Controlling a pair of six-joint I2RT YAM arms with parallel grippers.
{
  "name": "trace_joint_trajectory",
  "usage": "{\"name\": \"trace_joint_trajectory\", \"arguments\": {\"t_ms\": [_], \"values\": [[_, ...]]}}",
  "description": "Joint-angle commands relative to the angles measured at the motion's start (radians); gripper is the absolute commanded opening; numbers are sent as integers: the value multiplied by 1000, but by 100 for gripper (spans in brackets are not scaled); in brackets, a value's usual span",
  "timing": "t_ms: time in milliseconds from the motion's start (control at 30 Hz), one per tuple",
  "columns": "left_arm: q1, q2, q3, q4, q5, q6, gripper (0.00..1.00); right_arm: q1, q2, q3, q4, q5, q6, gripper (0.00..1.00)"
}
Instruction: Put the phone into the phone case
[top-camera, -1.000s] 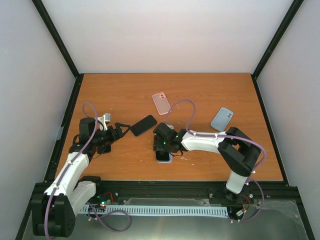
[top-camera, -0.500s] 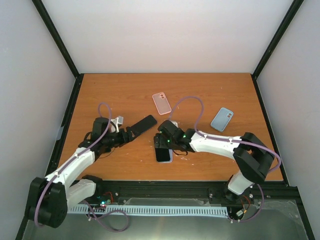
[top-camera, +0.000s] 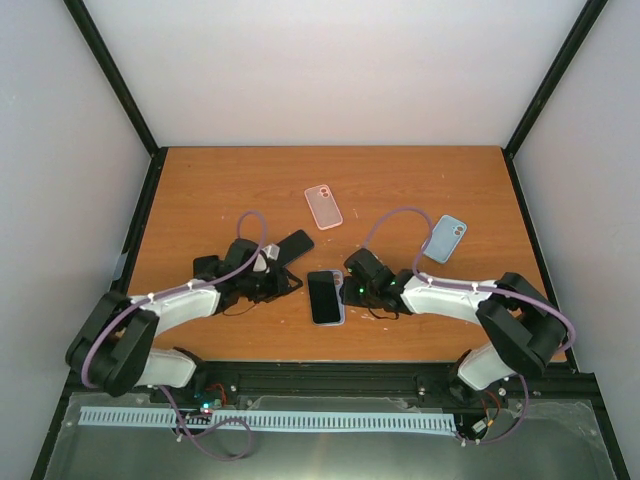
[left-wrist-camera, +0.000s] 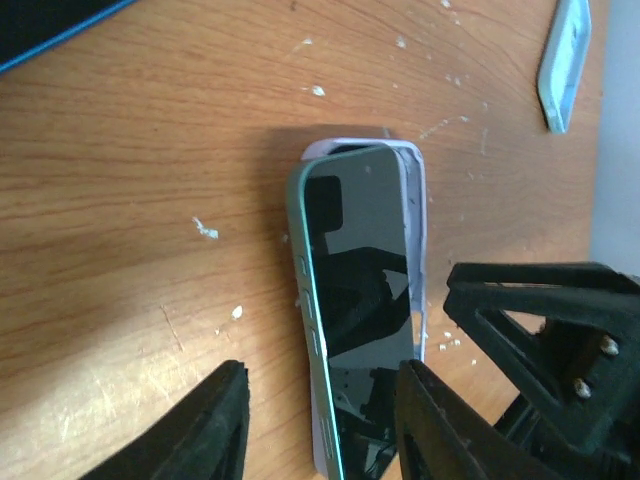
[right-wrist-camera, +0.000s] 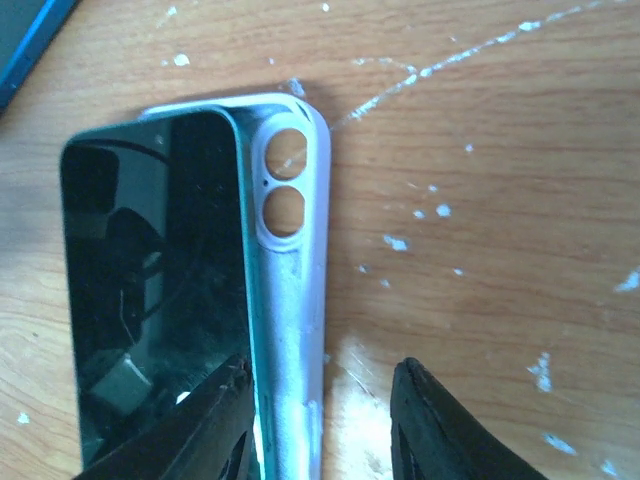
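Both arms had closed in on phone (top-camera: 324, 296) from either side. Phone lay skewed on case (right-wrist-camera: 295, 270), one long edge unseated. Left gripper (left-wrist-camera: 322, 400) fingers spread astride phone's end; right gripper (right-wrist-camera: 322, 400) fingers spread astride case rim. Risk: uneven squeeze popping phone out or sliding case.

On the brown wooden table (top-camera: 220, 190), we see the dark glass-fronted phone (top-camera: 322, 296) lying askew on the pale lavender plastic case (right-wrist-camera: 295, 330), between left gripper (top-camera: 293, 284) and right gripper (top-camera: 350, 292). Behind lie a pink plastic case (top-camera: 322, 206), a blue plastic case (top-camera: 444, 238) to the right, and a black rectangular slab (top-camera: 292, 247) to the left.
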Motion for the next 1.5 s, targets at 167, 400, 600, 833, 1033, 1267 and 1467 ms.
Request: {"name": "trace_joint_trajectory", "arguments": {"t_ms": [167,400,600,833,1033,1267,1467], "values": [[-35,150,68,146,-39,-5,32,-80,54,-78,231,-128,-18,30],[-62,254,117,163,-30,5,31,-84,74,-86,264,-170,-46,29],[-97,325,170,165,-35,2,20,-84,82,-107,322,-213,-43,28],[-169,394,252,138,-53,-9,8,-84,89,-123,364,-235,-44,25],[-213,431,296,87,-77,-36,11,-84,69,-135,350,-218,-46,24],[-214,354,250,-8,-133,-47,26,-84,-1,-149,264,-161,-24,25],[-214,284,187,18,-110,-66,34,-84,-29,-199,287,-187,21,28]]}}
